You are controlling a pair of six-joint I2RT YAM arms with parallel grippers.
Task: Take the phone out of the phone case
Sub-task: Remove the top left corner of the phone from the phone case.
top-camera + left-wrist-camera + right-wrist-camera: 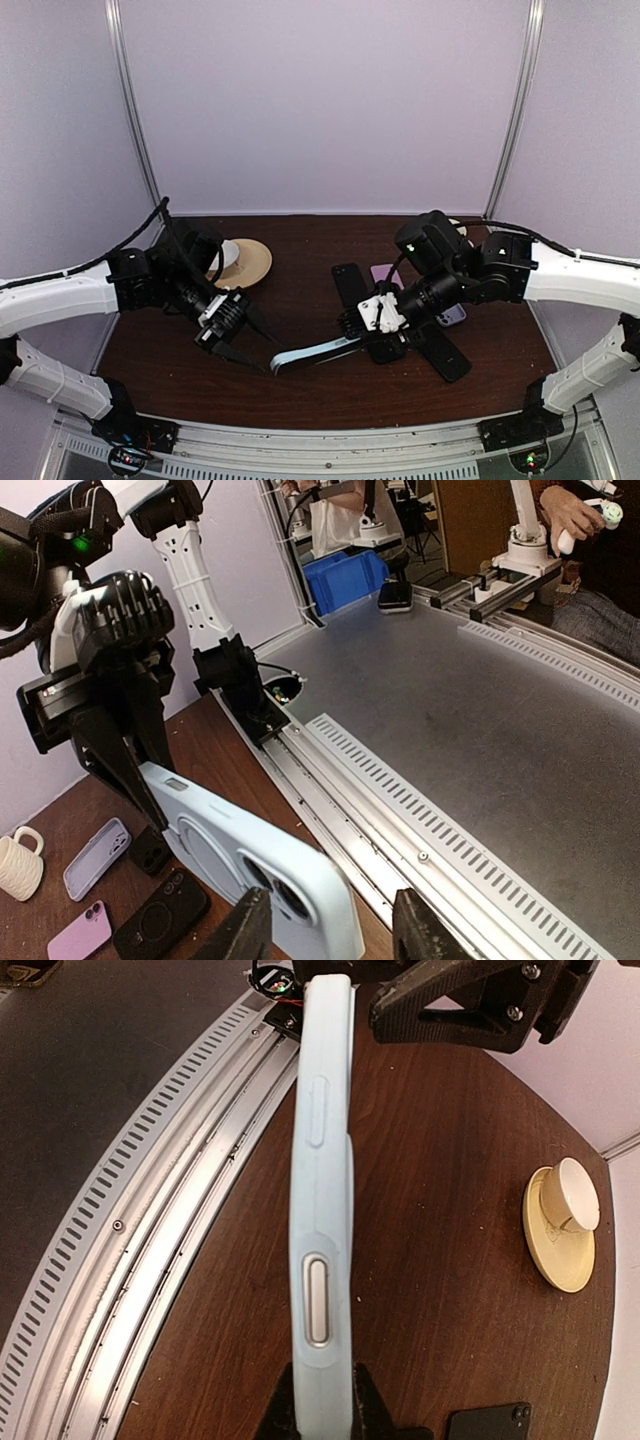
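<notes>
Now, with the right gripper [320, 1406] pinching the phone case [322, 1190], the left gripper [325, 930] — spread open round its far corner — should catch only the rim and peel.

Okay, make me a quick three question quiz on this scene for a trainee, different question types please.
1. Fill in: the left gripper stands ____ around the free end of the light blue phone case.
2. Which is clamped on the case? A) left gripper B) right gripper C) neither
3. True or false: the case lies flat on the table.
Key: 1 open; 2 B; 3 false, it is held up off the table.
</notes>
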